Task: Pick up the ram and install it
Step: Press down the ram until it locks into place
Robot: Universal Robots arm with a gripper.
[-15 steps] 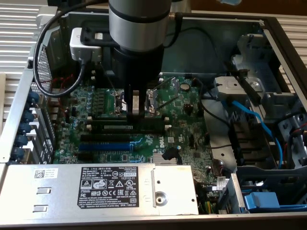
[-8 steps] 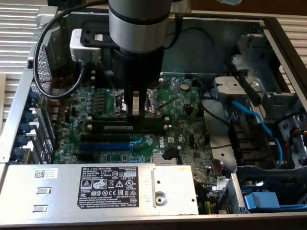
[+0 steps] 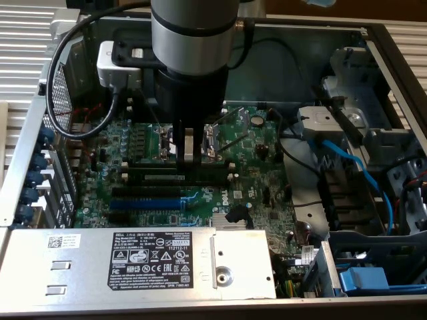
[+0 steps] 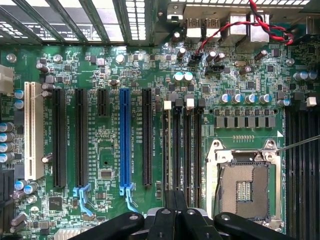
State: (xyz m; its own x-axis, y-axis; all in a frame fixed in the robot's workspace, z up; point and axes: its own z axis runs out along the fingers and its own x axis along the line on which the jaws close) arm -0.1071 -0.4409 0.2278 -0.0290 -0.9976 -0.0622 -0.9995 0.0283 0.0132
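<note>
Computer repair bench; opened desktop case, bare motherboard.

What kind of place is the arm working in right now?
Likely a repair or assembly bench: the arm reaches into an opened desktop computer case. You can see its green motherboard, the empty processor socket and the labelled power supply.

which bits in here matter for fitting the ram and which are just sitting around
Job: ram, among the black memory slots; shut gripper just above them.
Sitting around: blue slot, processor socket, power supply, blue cable.
</note>
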